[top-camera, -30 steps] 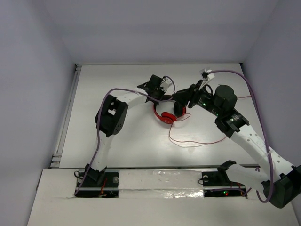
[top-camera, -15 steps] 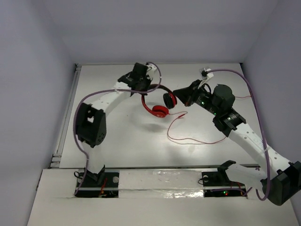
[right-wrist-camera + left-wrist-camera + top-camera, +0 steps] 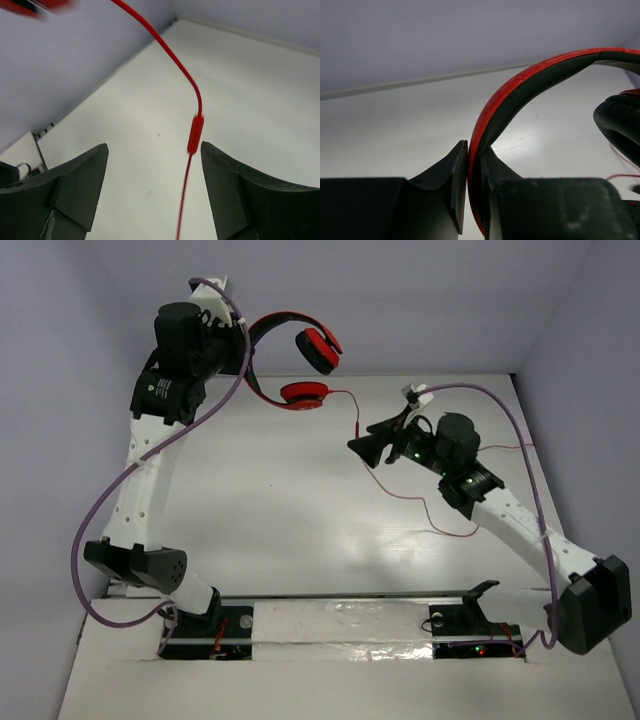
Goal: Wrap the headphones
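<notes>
The headphones [image 3: 300, 350] hang high in the air at the back left, red earcups down and to the right. My left gripper [image 3: 243, 350] is shut on the black-and-red headband [image 3: 520, 95], which stands between the jaws in the left wrist view. The thin red cable [image 3: 357, 415] runs from the lower earcup down to the table and trails right. My right gripper [image 3: 360, 445] is open beside the cable. In the right wrist view the cable's inline remote [image 3: 195, 134] hangs between the open jaws, close to the right finger [image 3: 235, 190], not gripped.
The cable's loose length [image 3: 430, 510] lies on the white table under the right arm and runs to the right wall. Purple arm cables [image 3: 100, 530] loop beside both arms. Grey walls close in the table on three sides.
My left arm has swung up and to the back left, lifting the headphones off the table. My right gripper let go of the earcup, moved down a little and now stands open around the cable.
</notes>
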Controlling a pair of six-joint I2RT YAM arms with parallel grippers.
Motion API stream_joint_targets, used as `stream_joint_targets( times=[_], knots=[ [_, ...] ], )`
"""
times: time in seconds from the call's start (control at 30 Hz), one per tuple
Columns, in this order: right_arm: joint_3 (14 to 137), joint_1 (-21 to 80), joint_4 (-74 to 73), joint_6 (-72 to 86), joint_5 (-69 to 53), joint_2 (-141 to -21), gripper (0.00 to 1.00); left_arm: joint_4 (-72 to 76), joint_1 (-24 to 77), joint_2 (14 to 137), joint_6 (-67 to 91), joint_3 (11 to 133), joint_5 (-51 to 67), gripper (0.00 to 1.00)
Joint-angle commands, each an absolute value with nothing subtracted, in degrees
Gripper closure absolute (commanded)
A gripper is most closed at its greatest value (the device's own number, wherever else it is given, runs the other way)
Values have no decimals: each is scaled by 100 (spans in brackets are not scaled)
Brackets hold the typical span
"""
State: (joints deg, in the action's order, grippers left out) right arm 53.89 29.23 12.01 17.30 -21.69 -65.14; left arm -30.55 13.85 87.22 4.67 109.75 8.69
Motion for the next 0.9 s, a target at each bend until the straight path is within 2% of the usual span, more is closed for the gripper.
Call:
stream_joint_targets(
  times=[0.0, 0.2, 0.33, 0.43, 0.5, 0.57, 0.87],
  knots=[
    [5580, 2909, 1073, 1248, -2617, -7074, 19, -3383, 1450, 8789, 1159, 11713, 1529, 100],
    [5019, 2909, 1565, 1565, -2172, -6970, 18, -3489, 1397, 8737, 1389, 11979, 1678, 100],
    [4862, 2909, 1379, 1669, -2013, -7084, 28, -3332, 1275, 8719, 1494, 12094, 1705, 100],
    [4440, 2909, 1828, 1959, -1706, -6970, 36, -3051, 1055, 8736, 1757, 12155, 2380, 100],
    [4263, 2909, 1881, 2039, -1678, -6978, 37, -2927, 871, 8771, 1950, 12199, 2671, 100],
    [4167, 2909, 1907, 2117, -1766, -7005, 42, -2760, 809, 8841, 2082, 12217, 3091, 100],
    [3841, 2909, 2205, 2206, -1678, -7232, 39, -2250, 36, 8947, 2741, 12304, 3840, 100]
  ],
)
